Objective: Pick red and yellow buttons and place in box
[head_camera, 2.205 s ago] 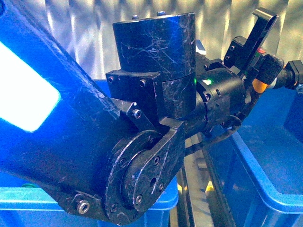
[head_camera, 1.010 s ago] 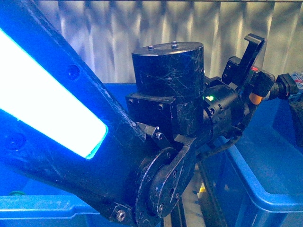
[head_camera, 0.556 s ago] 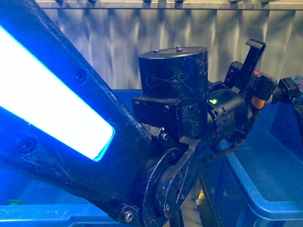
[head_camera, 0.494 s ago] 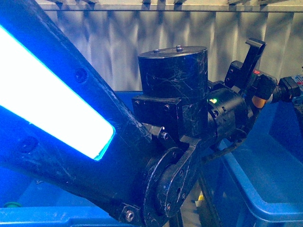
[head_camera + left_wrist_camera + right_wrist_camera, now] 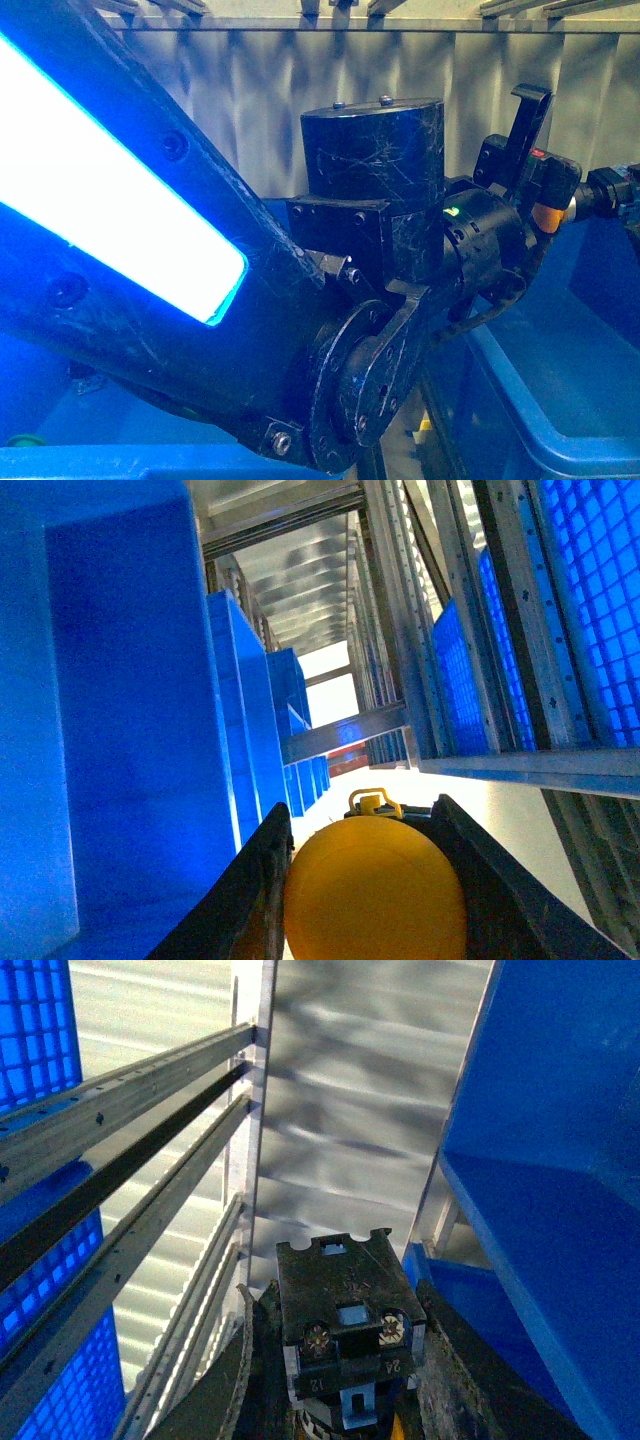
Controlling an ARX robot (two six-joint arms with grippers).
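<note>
1 yel. button [image 5: 375, 890], 1 switch body [image 5: 345, 1325]

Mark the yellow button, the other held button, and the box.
Yellow button [image 5: 375, 890]: left wrist view, domed cap.
Other button [image 5: 345, 1325]: right wrist view, black switch body.
Box [image 5: 590, 345]: front view, inside wall.

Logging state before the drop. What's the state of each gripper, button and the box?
left gripper: shut on yellow button.
yellow button: gripped, domed cap toward the wrist camera.
right gripper: shut on black switch body.
black switch body: gripped, terminal end showing, cap hidden.
box: upright, open-topped.
wrist LED: lit green.
</note>
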